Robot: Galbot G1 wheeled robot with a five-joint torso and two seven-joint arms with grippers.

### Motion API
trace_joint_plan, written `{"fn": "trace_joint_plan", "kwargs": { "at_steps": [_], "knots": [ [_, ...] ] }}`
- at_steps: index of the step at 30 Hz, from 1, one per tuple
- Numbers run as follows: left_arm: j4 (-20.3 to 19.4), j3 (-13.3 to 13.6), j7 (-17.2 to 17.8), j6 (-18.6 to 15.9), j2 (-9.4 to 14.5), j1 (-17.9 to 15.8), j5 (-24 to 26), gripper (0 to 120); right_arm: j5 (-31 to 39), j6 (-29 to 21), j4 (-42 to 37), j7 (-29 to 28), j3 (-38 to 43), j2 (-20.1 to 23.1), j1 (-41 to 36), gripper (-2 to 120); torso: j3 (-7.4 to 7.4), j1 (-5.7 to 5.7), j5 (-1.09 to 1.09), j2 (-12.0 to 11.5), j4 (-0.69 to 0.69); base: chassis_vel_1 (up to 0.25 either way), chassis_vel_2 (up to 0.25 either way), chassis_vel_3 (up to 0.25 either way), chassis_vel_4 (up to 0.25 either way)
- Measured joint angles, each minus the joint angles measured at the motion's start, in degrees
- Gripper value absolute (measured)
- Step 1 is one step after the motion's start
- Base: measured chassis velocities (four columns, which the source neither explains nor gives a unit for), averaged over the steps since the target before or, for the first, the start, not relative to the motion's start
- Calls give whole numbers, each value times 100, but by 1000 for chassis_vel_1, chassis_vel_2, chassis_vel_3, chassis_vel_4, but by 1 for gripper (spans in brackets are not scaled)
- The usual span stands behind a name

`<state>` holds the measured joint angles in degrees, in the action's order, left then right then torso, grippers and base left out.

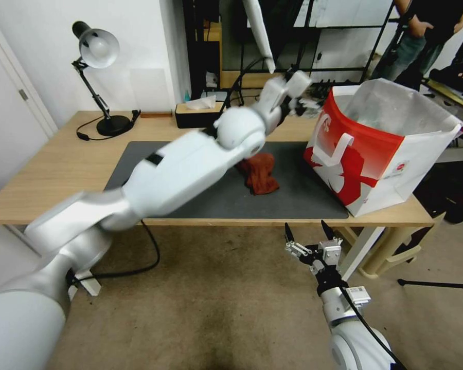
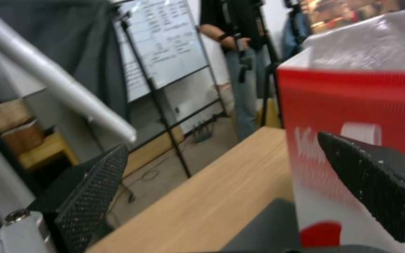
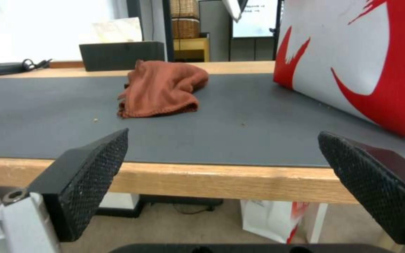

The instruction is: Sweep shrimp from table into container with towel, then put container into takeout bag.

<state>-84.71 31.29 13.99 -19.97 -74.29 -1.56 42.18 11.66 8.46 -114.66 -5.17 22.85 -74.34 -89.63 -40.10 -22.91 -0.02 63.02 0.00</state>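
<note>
Left gripper [image 1: 299, 90] up high over the table [image 1: 51, 169], at about 1 o'clock from the towel [image 1: 259, 172] and just at 9 o'clock of the bag [image 1: 391, 149] rim. Left wrist view: pads wide apart, nothing between them, bag's red wall close in front. Arm stretched across the mat [image 1: 293, 198], blurred.

Right gripper [image 1: 314, 244] low, below the table's near edge, at 5 o'clock from the towel. Fingers spread, empty; the right wrist view looks level across the mat between them.

Towel: rumpled rust-brown heap on the mat, mid-table, well apart from both grippers. Bag at its 3 o'clock, near but not touching. Black tissue box [image 1: 198, 114] behind at 11 o'clock, desk lamp [image 1: 99, 77] far off at 10 o'clock.

Shrimp and bowl: cannot find either on the table. Bag mouth open, silvery lining showing; what lies at the bottom is hidden. Only a few tiny specks on the mat near the towel.

Handling, my reading:
- Towel soft, limp, light; will drape and fold when lifted. Pinch at the raised fold on top of the heap, not a flat edge. No slip risk, no breakage.
- Bag light for its bulk, foil-lined fabric-like walls thin and easily creased or tipped by a nudge from the arm beside it. White loop handle [image 1: 339, 144] on the near face is the natural hold; walls would buckle under a squeeze.
- Bag sits close to the table's right end, little margin if pushed toward 3 o'clock.
</note>
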Motion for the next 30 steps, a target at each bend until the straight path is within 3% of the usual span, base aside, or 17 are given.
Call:
{"fn": "trace_joint_plan", "kwargs": {
  "at_steps": [2,7,10,11,14,15,18,19,21,22,25,26,27,30],
  "knots": [
    [-436,-160,477,-119,218,407,-12,100,2,0,-34,-28,15,-24,-16,100,0,0,0,0,0,0,0,0,0],
    [-876,-336,675,-148,521,856,-55,100,-2,0,-103,-60,19,-34,-62,100,0,0,0,0,0,0,0,0,0],
    [-1330,-573,821,-121,915,1485,-173,100,-65,13,-184,-74,17,-49,-167,100,0,0,0,1,0,0,0,0,0],
    [-1330,-573,821,-121,915,1485,-173,100,-65,13,-184,-74,17,-49,-167,100,0,0,0,1,0,0,0,0,0],
    [-1824,-1220,786,83,1334,2624,-626,100,-92,48,-243,-119,25,-55,-212,100,0,0,-2,1,1,0,0,0,0],
    [-1824,-1220,786,83,1334,2624,-626,100,-92,48,-243,-119,25,-55,-212,100,0,0,-2,1,1,0,0,0,0],
    [-2353,-2000,765,287,1631,3708,-1055,100,-138,81,-313,-156,26,-67,-255,100,1,1,2,1,0,0,0,0,0],
    [-2353,-2000,765,287,1631,3708,-1055,100,-138,81,-313,-156,26,-67,-255,100,1,1,2,1,0,0,0,0,0],
    [-2578,-2435,736,435,1723,4321,-1258,100,-197,86,-343,-184,26,-78,-262,100,0,0,0,1,0,0,0,0,0],
    [-2578,-2435,736,435,1723,4321,-1258,100,-197,86,-343,-184,26,-78,-262,100,0,0,0,1,0,0,0,0,0],
    [-2797,-3011,650,726,1760,5204,-1605,100,-259,92,-380,-213,25,-87,-275,100,1,1,-2,1,1,0,0,0,0],
    [-2853,-3149,633,813,1768,5438,-1704,100,-278,97,-386,-219,23,-89,-282,100,1,1,-1,2,1,0,0,0,0],
    [-2853,-3149,633,813,1768,5438,-1704,100,-278,97,-386,-219,23,-89,-282,100,1,1,-1,2,1,0,0,0,0],
    [-2930,-3610,615,1281,1785,6306,-1991,100,-315,110,-402,-244,11,-98,-291,100,1,1,1,1,1,0,0,0,0]
  ]
}}
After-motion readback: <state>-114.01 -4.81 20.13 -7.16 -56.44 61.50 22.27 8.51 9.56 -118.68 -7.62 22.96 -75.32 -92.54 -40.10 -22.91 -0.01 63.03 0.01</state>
